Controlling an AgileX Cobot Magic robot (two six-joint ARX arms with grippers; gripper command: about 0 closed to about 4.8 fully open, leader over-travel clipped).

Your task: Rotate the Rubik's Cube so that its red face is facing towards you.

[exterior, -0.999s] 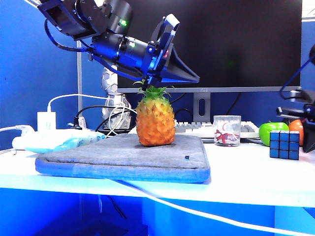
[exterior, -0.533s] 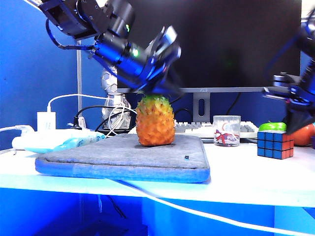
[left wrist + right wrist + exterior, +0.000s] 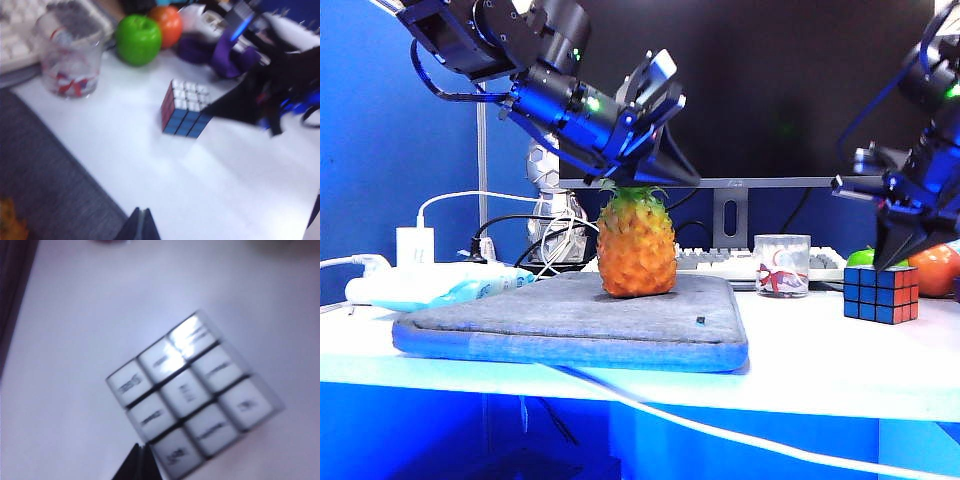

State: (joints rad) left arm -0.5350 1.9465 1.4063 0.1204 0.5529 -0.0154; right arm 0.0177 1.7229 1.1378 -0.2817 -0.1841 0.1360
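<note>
The Rubik's Cube (image 3: 881,295) now sits turned, showing a blue side and the red face (image 3: 905,296) at its 3 o'clock edge, a second ago only blue squares showed; the right gripper (image 3: 897,248) has swung in from the 3 o'clock border to hang just above it; the left gripper (image 3: 672,165) has tipped lower.

Blue partition wall (image 3: 380,150), white desk (image 3: 820,360)

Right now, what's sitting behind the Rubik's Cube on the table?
Behind the Rubik's Cube sit a green apple and an orange fruit. The cube and the right gripper above it hide most of the apple in the exterior view.
</note>
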